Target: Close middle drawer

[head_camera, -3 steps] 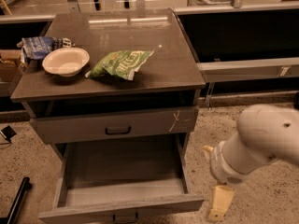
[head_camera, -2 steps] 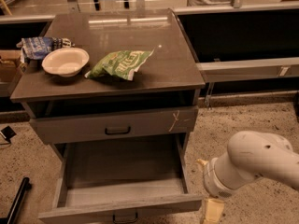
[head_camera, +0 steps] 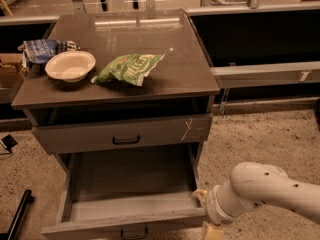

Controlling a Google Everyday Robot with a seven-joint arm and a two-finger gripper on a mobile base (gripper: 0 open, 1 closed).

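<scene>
Speckled floor (head_camera: pixel 260 139); claw (head_camera: pixel 206 215) half-cropped beside middle drawer

Warm, dim light falls on a speckled stone floor (head_camera: pixel 260 139) around a grey cabinet (head_camera: pixel 200 91), its dark top catching a glare. A pale rail (head_camera: pixel 265 74) runs right of it along dark shelving (head_camera: pixel 260 39). My gripper (head_camera: pixel 210 229) sits low, beside the cabinet's front right corner.
</scene>
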